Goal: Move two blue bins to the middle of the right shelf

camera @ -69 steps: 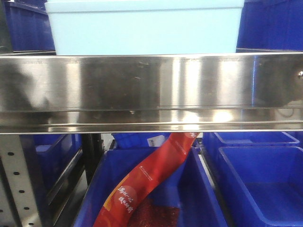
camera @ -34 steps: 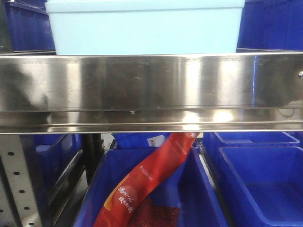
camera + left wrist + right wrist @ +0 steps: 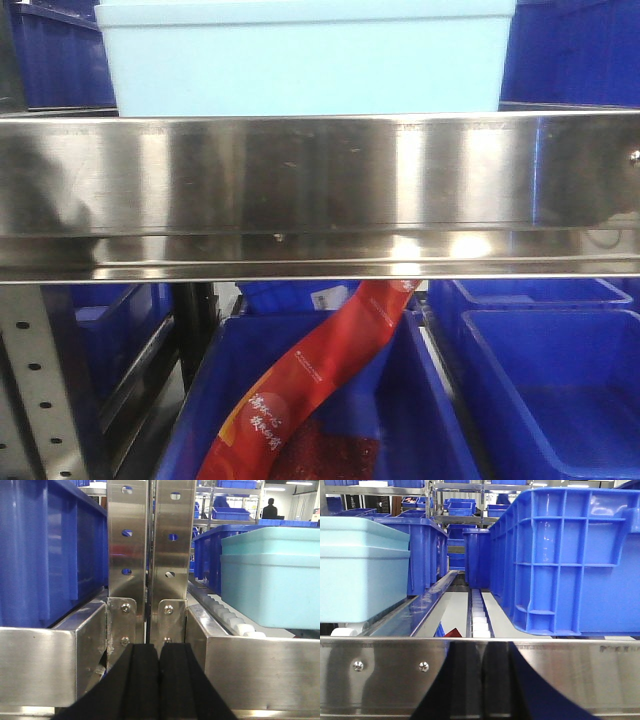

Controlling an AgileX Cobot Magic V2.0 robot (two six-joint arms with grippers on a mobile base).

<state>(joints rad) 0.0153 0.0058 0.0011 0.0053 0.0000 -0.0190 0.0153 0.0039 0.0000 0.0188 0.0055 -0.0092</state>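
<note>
Landmark: the shiny steel front rail (image 3: 320,190) of the shelf level, running across the whole front view.
Pale blue bin (image 3: 305,55): sits on the level just behind and above the rail, its long side parallel to the rail, rim up, upright; only one such bin shows.
Edges beside it: dark blue bins (image 3: 60,60) stand behind the rail at both ends, close to the pale bin's ends.
Left wrist view: the pale bin (image 3: 272,577) rests on white rollers (image 3: 230,617) right of the punched uprights (image 3: 150,555); a narrow roller strip lies open between bin and uprights.
Right wrist view: an open lane of rollers (image 3: 479,617) behind the rail, between the pale bin (image 3: 360,570) and a large dark blue crate (image 3: 570,560).
Left gripper (image 3: 160,680): black fingers pressed together, holding nothing.
Right gripper (image 3: 480,680): dark, blurred against the rail; cannot tell how it stands.
Below the rail: a red packet (image 3: 310,385) leans in a dark blue bin.
</note>
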